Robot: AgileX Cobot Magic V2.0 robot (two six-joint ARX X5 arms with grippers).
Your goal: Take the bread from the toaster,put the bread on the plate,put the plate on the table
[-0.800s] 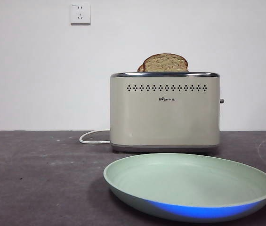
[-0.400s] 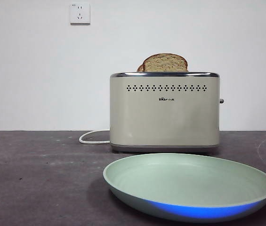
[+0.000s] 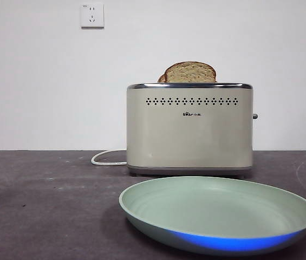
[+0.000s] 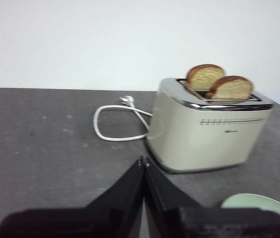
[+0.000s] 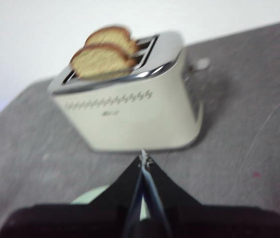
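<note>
The bread stands upright in the front slot of the toaster, its rounded top above the chrome rim; a second slice sits in the slot behind it. The toaster stands on the table, its white cord looping out beside it. The mint-green plate lies in front of the toaster, nearer the camera. The left gripper and the right gripper both hang above the table short of the toaster, jaws pressed together, empty.

Glossy cream toaster with chrome rim, matte green plate, scuffed matte table, speckled bread.
</note>
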